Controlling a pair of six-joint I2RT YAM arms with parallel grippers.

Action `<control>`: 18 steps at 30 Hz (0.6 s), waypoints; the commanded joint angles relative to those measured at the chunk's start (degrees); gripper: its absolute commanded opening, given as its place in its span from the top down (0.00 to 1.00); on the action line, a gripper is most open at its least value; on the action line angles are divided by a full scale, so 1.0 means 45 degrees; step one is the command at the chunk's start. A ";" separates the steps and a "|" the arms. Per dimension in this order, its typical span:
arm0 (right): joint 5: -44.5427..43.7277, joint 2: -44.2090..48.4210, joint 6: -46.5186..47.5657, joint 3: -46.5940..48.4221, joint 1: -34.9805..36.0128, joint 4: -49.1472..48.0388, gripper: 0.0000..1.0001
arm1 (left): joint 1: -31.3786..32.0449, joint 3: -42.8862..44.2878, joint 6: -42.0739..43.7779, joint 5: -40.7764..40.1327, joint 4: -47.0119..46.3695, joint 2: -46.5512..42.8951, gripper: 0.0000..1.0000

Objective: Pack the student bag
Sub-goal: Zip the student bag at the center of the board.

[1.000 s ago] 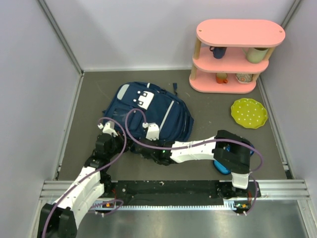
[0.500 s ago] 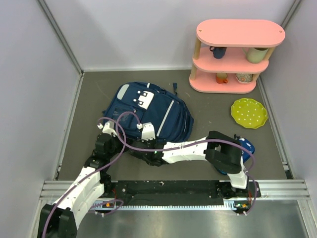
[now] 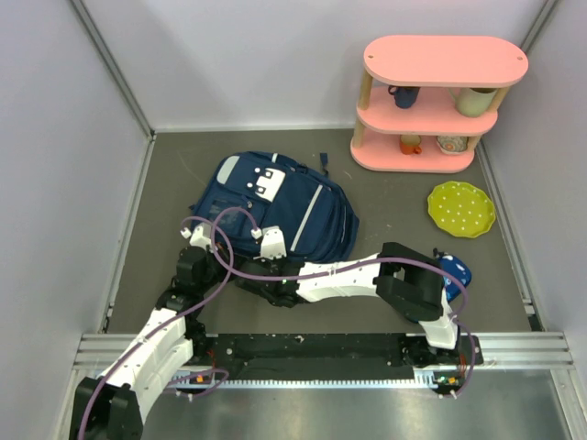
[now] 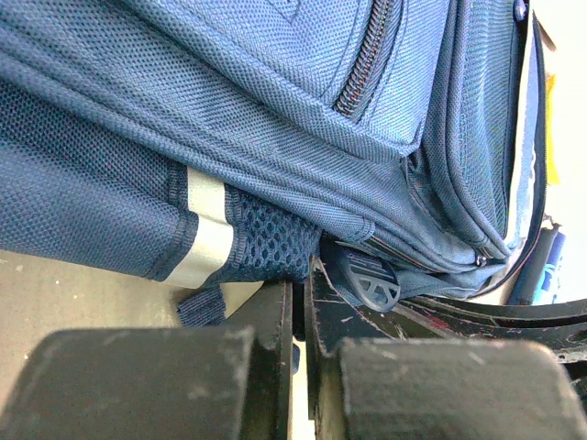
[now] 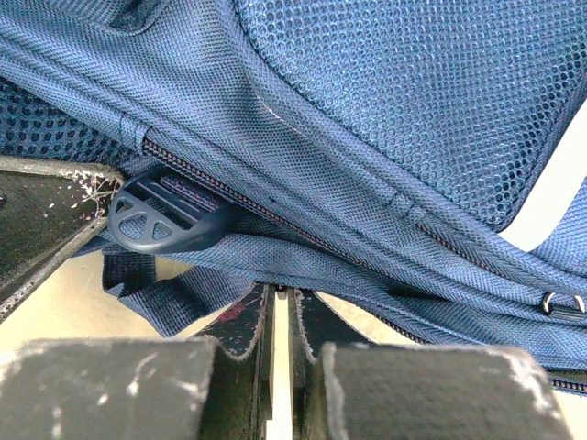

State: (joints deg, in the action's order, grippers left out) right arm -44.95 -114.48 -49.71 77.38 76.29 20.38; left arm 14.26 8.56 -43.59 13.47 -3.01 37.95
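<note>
student bag (image 3: 293, 206) lies unmoved while right end effector (image 5: 282, 291), pinched together like left end effector (image 4: 298, 286), moved slightly.

Soft, even overhead light fills the top view, leaving only a faint shadow under the pink three-tier shelf (image 3: 440, 101). Both wrist views are bright. The navy woven-fabric backpack (image 4: 275, 110) is sharp, the nearest black fingers (image 4: 147, 385) are blurred, and the right edges wash out to white.
</note>
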 commanded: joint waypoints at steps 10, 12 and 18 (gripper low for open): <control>0.0866 0.2761 -0.0573 -0.2640 -0.0118 -0.0486 1.00 | 0.0073 0.0071 -0.0098 -0.0434 0.0413 -0.0758 1.00; 0.1101 0.3464 -0.0826 -0.3499 -0.0118 -0.0544 1.00 | 0.0073 0.0091 -0.0078 -0.0804 0.0608 -0.0876 1.00; 0.1745 0.5008 -0.1256 -0.5356 -0.0508 -0.0564 1.00 | 0.0073 0.0227 0.0078 -0.1373 0.1428 -0.1090 1.00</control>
State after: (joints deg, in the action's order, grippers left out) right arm -38.46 -97.30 -53.15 57.93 75.53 16.99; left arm 14.72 8.56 -43.88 10.15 1.74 34.46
